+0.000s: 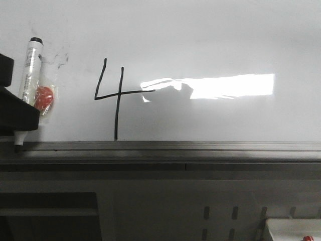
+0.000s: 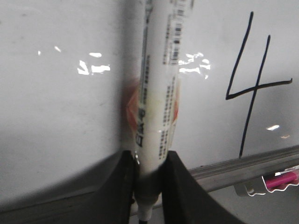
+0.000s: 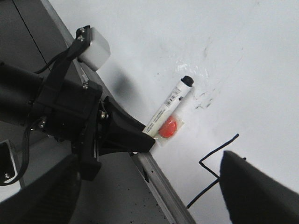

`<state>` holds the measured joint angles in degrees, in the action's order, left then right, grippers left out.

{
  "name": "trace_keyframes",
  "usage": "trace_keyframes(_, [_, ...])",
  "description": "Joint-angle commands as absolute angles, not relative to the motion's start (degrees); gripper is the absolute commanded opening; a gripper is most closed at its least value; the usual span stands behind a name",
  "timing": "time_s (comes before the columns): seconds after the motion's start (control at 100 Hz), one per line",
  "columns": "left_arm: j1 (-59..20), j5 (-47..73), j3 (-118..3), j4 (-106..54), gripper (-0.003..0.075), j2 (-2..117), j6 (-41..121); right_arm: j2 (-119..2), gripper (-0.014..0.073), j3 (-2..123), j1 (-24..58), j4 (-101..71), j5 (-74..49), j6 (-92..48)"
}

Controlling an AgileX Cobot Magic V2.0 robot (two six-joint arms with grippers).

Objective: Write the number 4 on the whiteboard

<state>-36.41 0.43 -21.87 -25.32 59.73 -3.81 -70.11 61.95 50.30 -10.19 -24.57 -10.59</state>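
The whiteboard [image 1: 210, 40] fills the front view above its grey bottom rail [image 1: 200, 146]. A thin black number 4 [image 1: 119, 94] is drawn on it left of centre, its stem reaching down to the rail. It also shows in the left wrist view [image 2: 256, 87] and partly in the right wrist view [image 3: 217, 150]. My left gripper [image 1: 20, 113] is at the board's lower left, shut on a white marker [image 1: 30, 65] held upright with its tip down by the rail, left of the 4. An orange-red disc in clear wrap [image 1: 45, 98] is on the board behind the marker. My right gripper [image 3: 149, 186] is open and empty.
Faint black smudges [image 1: 60, 57] mark the board beside the marker's cap. A pink object [image 2: 280, 179] lies under the rail. A white box [image 1: 293, 231] sits at the lower right below the board. Grey panelling runs beneath the rail.
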Motion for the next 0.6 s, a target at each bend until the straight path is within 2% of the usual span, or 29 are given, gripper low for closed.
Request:
trace_keyframes(0.0, [-36.34,-3.37,-23.66,-25.95,-0.0015,59.61,-4.33,-68.4,0.054,63.9,49.96,-10.04,-20.95,-11.25])
trace_keyframes(0.04, [-36.34,-3.33,-23.66,-25.95,0.0001,59.61,-4.33,-68.4,0.054,63.9,49.96,-10.04,-20.95,-11.25])
trace_keyframes(0.09, [-36.34,-3.33,-23.66,-25.95,0.0057,59.61,-4.33,-68.4,0.054,63.9,49.96,-10.04,-20.95,-11.25])
trace_keyframes(0.24, [-36.34,-4.25,-23.66,-25.95,0.0321,59.61,-4.33,-68.4,0.054,63.9,49.96,-10.04,-20.85,-11.25])
trace_keyframes(0.31, [-36.34,-4.25,-23.66,-25.95,0.0404,59.38,-4.33,-68.4,0.054,63.9,49.96,-10.04,-20.85,-11.25])
trace_keyframes(0.38, [-36.34,-4.25,-23.66,-25.95,0.043,58.46,-4.33,-68.4,0.054,63.9,49.96,-10.04,-20.85,-11.25])
trace_keyframes(0.51, [-36.34,-4.25,-23.66,-25.7,0.043,54.62,-4.33,-68.25,0.0538,63.9,49.96,-9.88,-22.11,-11.25])
trace_keyframes(0.55, [-36.34,-4.25,-23.66,-25.47,0.043,52.36,-4.33,-67.86,0.0512,63.9,49.96,-9.58,-22.74,-11.25])
trace_keyframes(0.59, [-36.34,-4.25,-23.66,-25.09,0.0429,49.74,-4.22,-67.22,0.0447,63.61,49.91,-9.47,-22.77,-11.25])
